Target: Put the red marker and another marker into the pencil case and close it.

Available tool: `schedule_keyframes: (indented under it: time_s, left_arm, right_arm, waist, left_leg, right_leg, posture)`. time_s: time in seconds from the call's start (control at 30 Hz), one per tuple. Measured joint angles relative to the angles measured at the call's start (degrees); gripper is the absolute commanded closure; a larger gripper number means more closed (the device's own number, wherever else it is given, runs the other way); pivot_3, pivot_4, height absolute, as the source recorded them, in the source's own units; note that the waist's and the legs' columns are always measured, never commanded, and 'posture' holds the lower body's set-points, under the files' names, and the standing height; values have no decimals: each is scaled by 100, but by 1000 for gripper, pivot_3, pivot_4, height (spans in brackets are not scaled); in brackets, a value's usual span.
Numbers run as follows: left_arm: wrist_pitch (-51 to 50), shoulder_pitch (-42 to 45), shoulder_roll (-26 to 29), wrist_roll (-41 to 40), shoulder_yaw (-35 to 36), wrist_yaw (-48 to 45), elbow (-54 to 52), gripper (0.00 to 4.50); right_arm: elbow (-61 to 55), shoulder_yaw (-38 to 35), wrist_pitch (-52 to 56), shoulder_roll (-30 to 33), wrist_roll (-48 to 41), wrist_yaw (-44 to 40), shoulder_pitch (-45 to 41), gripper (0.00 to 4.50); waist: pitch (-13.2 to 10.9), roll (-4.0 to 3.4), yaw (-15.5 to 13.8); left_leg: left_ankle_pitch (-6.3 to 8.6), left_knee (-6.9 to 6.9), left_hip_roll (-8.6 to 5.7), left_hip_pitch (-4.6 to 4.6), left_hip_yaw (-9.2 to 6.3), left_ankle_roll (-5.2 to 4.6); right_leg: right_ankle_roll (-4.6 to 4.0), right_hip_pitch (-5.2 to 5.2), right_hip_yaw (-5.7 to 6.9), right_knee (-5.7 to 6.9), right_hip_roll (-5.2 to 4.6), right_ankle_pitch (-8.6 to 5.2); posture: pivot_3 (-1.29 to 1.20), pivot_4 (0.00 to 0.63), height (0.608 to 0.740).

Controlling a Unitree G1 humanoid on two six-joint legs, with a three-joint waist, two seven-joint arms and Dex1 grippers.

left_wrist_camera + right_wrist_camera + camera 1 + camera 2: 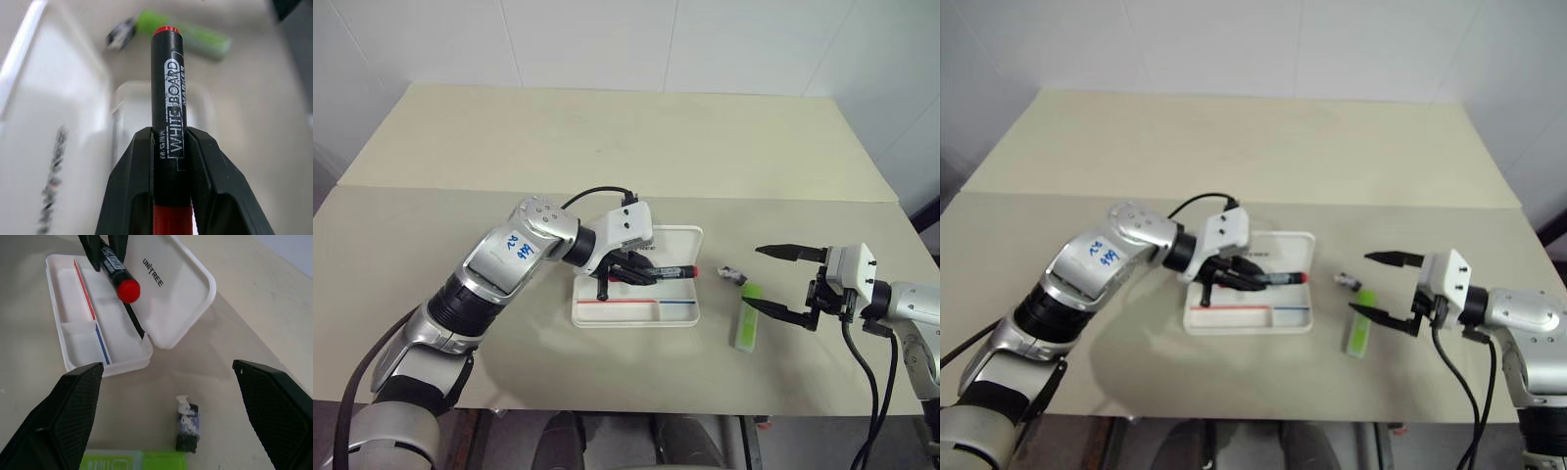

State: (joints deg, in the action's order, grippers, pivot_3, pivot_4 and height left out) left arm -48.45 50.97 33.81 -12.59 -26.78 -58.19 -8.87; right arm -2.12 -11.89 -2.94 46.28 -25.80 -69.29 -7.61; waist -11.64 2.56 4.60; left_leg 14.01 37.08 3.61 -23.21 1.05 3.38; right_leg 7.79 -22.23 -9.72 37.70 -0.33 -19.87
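While the white rectangular hard plastic pencil case [636, 311] lies with its lid swung back on the beige table [607, 147], the flat light-green highlighter [748, 317] rests on the tabletop to the case's right, apart from it, at about the level of the case's near edge. The right gripper [785, 282] hovers just right of that highlighter with its two black fingers spread wide and nothing between them; one fingertip reaches over the highlighter's far end, though contact cannot be judged. A small dark eraser-like block with a torn white wrapper [732, 274] sits between the case and the highlighter, a little farther back than the highlighter. Inside the case's tray, a red line and a blue line run along the near compartment. Above the tray, the left gripper [628, 271] is clamped on the slim red marker [666, 272] with a dark barrel printed "WHITEBOARD MARKER"; the marker juts toward the case's right side, its red end over the tray. The raised lid beyond bears dark "UNITREE" lettering.
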Motion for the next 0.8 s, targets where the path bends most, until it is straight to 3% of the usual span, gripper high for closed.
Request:
schedule_keyframes:
  time_s: [0.43, 0.8]
  left_arm:
    - [570, -129, 7, 633, -240, 44, 191, 3930]
    - [397, -238, -122, 634, -338, -29, 24, 299]
  right_arm:
    - [1, 14, -1, -1, 61, 98, -6, 0]
    - [-7, 11, 9, -1, 61, 164, 54, 0]
  waist:
    - [0, 0, -13]
    - [0, 0, -31]
  left_leg:
    - [0, -1, 0, 0, 1, 0]
    - [0, -1, 0, 2, -1, 0]
  right_leg:
    - [0, 3, 0, -3, -1, 0]
    - [0, 8, 0, -7, -1, 0]
  posture:
    - [0, 150, 740]
    - [0, 150, 740]
